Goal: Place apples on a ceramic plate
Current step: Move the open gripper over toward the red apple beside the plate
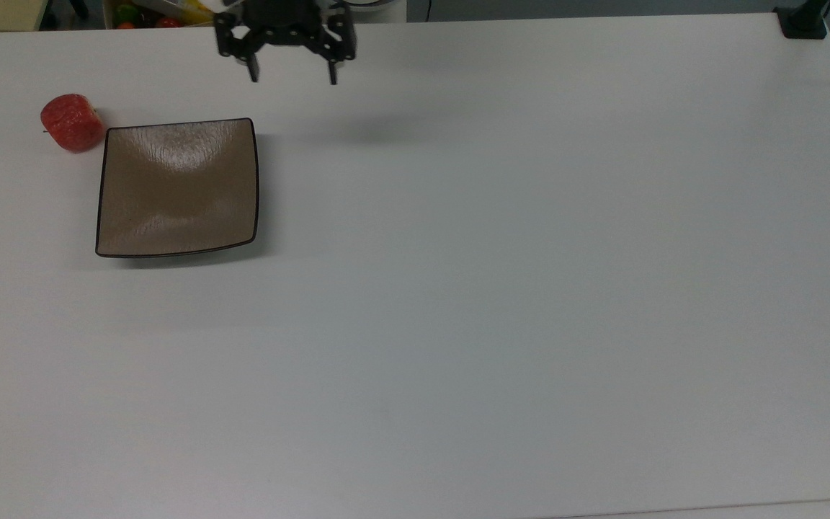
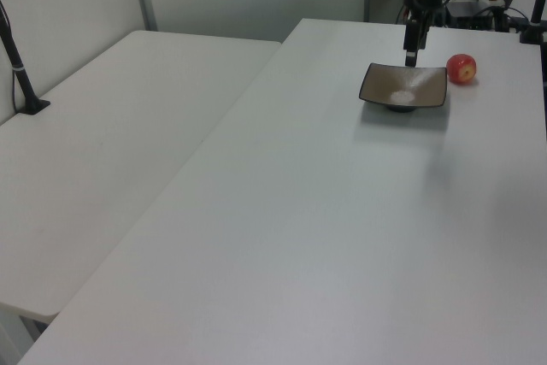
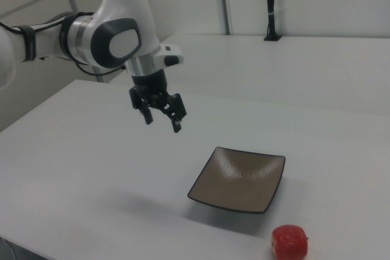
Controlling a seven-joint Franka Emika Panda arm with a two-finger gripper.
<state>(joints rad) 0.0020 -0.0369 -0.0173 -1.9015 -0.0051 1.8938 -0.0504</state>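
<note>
A red apple (image 1: 72,122) lies on the white table just off the top-left corner of a square brown ceramic plate (image 1: 177,189) in the top view; both also show as the apple (image 3: 289,242) and the plate (image 3: 239,178) in the right view, and as the apple (image 2: 461,67) and the plate (image 2: 404,88) in the left view. The plate holds nothing. My gripper (image 1: 292,74) hangs open above the table near its far edge, up and to the right of the plate in the top view, with nothing between its fingers. The right view has the gripper (image 3: 161,121) well above the table.
A bin of colourful items (image 1: 163,10) sits beyond the table's far edge. A black clamp post (image 1: 802,20) stands at the top view's upper right corner. A second white table (image 2: 111,126) adjoins in the left view.
</note>
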